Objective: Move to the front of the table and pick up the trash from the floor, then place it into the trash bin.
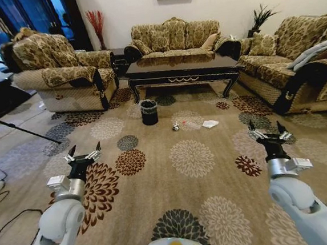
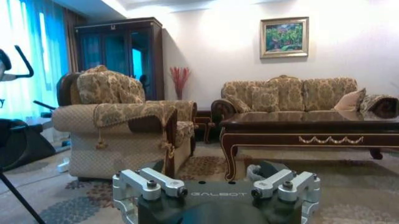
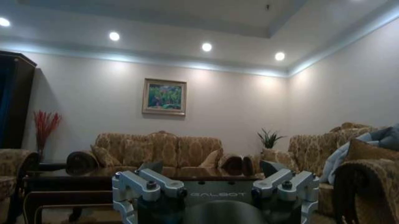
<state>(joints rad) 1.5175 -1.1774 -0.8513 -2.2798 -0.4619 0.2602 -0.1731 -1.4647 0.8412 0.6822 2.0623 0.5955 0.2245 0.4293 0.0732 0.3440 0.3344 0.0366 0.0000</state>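
Dark glossy wood marks the long low coffee table (image 1: 182, 69) at twelve o'clock, well ahead across the flower-patterned carpet (image 1: 200, 153). In front of it, the small round black trash bin (image 1: 149, 112) with its clear liner stands on the floor at about eleven o'clock. The trash lies just to its four-o'clock side: a small dark-and-silver can-like piece (image 1: 176, 126), a clear plastic bottle (image 1: 190, 125) and a crumpled white paper (image 1: 210, 123), close together. Both arms hang forward, well apart from all of it. The left gripper (image 1: 84, 153) and the right gripper (image 1: 266, 129) each stand spread wide and carry nothing. My judgement: the drive is unfinished, and rolling in too straight could nudge the bin or scatter the litter; the clear bottle may roll away from a hasty pinch.
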